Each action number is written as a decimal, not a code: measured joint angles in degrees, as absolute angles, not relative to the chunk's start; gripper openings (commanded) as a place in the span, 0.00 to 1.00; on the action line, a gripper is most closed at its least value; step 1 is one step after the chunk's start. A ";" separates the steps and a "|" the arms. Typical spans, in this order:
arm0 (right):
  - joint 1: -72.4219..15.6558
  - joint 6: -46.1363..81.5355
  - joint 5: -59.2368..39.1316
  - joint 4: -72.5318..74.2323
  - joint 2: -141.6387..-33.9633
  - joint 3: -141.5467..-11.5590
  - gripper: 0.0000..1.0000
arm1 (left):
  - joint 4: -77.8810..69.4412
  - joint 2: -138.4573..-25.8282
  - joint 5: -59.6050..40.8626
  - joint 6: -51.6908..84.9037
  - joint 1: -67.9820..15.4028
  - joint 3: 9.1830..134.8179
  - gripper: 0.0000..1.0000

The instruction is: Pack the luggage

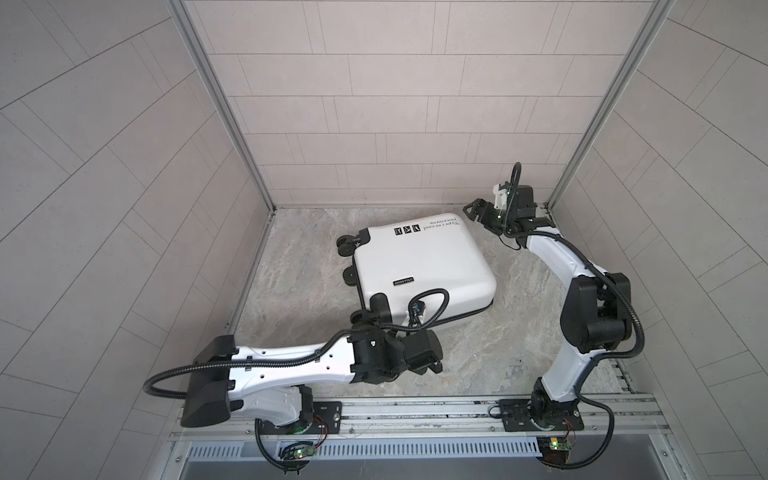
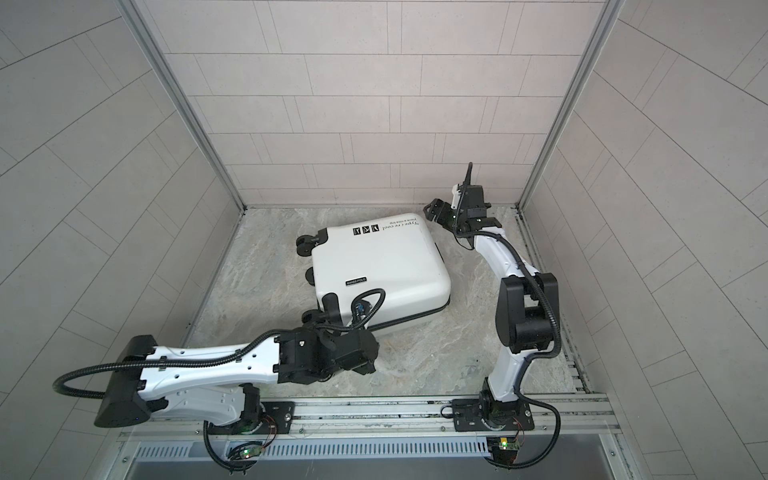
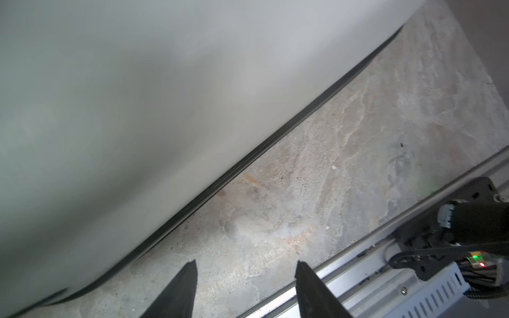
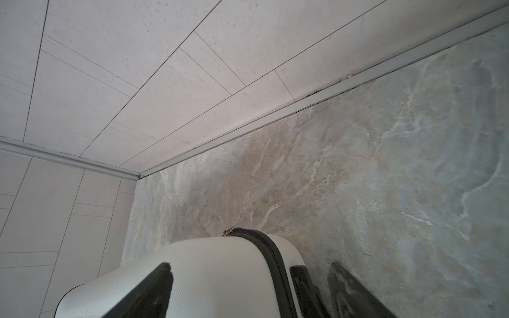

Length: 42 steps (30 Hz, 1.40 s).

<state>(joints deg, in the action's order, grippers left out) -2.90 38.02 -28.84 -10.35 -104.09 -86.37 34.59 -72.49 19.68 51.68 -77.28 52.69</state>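
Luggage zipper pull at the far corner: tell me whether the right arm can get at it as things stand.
Probably yes. The right gripper stands open at that corner of the luggage, and the zipper pull lies just ahead with nothing between.

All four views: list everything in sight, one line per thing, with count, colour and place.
luggage: one, white, lying flat and closed, mid-floor.
wheels: at least three, black, on its left end in both top views.
stickers: three, black, on the shell's far edge.
script text: two lines, black, beside the stickers.
zip seam: one, black, round the shell's rim.
floor: one, marbled grey-beige, under everything.
walls: three, pale tiled, left, back, right.
rail: one, silver, along the front.
left arm and right arm: two, white and black, based on the rail.
left tool: one, black, open, over bare floor beside the luggage's near side.
right tool: one, black, open, at the luggage's far right corner.
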 measured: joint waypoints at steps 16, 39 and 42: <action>-4.14 34.04 -40.38 -11.86 -120.92 -109.27 0.90 | 27.16 -58.59 17.45 54.04 -59.77 42.04 0.62; -3.09 20.29 -51.99 -25.26 -128.33 -115.92 0.84 | 22.06 -66.52 1.28 40.75 -28.56 43.81 0.62; -2.94 21.47 -50.96 -22.06 -123.52 -109.23 0.83 | 21.69 -70.50 0.21 38.76 -25.96 46.83 0.62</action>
<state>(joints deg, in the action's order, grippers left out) -2.94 21.47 -50.96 -22.06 -123.52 -109.23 21.69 -70.50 0.21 38.76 -25.96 46.83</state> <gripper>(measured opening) 0.834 0.623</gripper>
